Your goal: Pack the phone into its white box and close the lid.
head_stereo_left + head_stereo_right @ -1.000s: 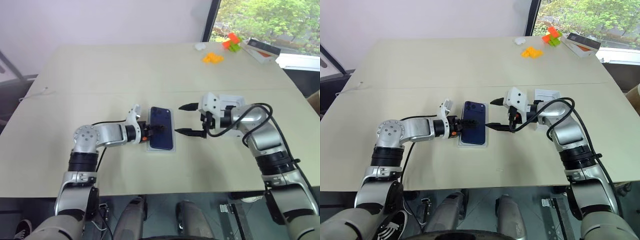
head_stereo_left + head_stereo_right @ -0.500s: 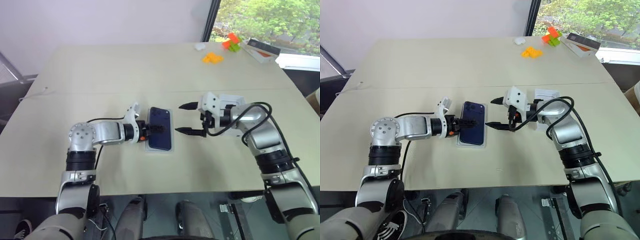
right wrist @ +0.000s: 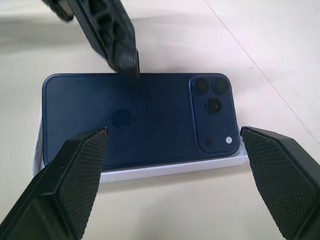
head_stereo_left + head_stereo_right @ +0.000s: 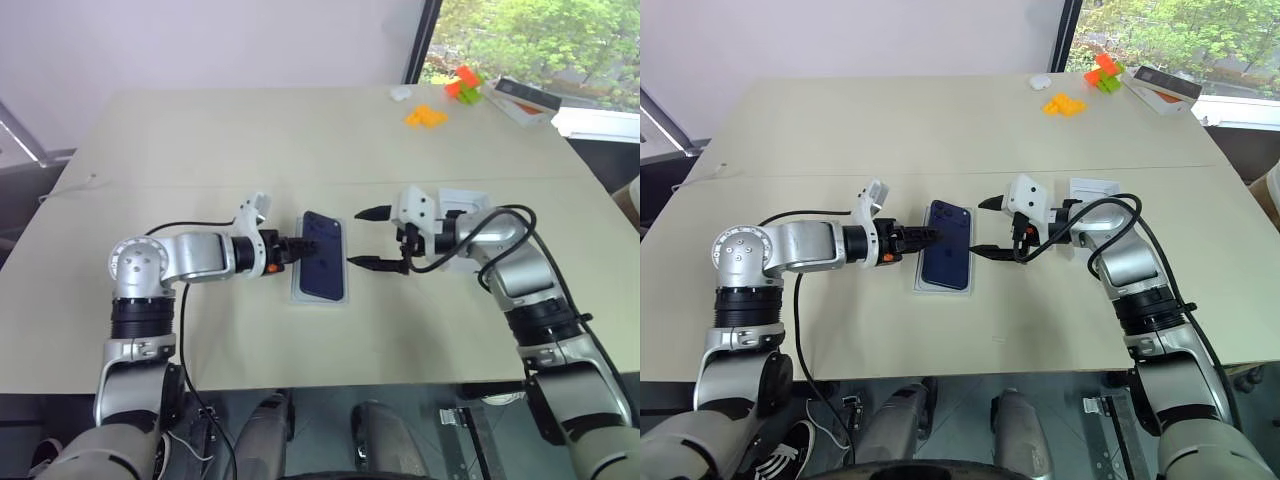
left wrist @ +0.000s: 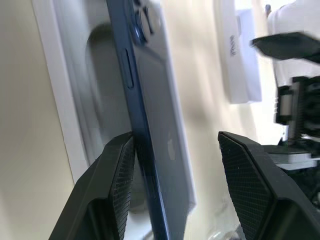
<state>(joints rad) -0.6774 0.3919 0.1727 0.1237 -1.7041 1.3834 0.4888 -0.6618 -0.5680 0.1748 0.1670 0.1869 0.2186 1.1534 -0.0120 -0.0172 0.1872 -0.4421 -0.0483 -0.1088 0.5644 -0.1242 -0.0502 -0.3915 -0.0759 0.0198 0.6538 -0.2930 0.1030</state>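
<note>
The dark blue phone (image 4: pixel 322 256) rests back up over the white box (image 3: pixel 150 171) at the table's middle. In the left wrist view its near long edge is tilted up above a white surface with an oval hollow (image 5: pixel 87 95). My left gripper (image 4: pixel 296 245) is at the phone's left edge, open, with one finger (image 5: pixel 117 190) against that edge and the other well apart. My right gripper (image 4: pixel 364 238) hovers wide open just right of the phone, holding nothing. A white cardboard piece (image 4: pixel 1097 187), apparently the lid, lies partly hidden under my right arm.
At the table's far right are orange pieces (image 4: pixel 426 116), a red and green toy (image 4: pixel 462 83), a small white object (image 4: pixel 400 93) and an orange-and-white box (image 4: pixel 525 97). A thin cable (image 4: pixel 70 188) lies at the left edge.
My left gripper has drawn back from over the phone to its left edge and risen a little, with the elbow swinging outward. The right arm has not moved.
</note>
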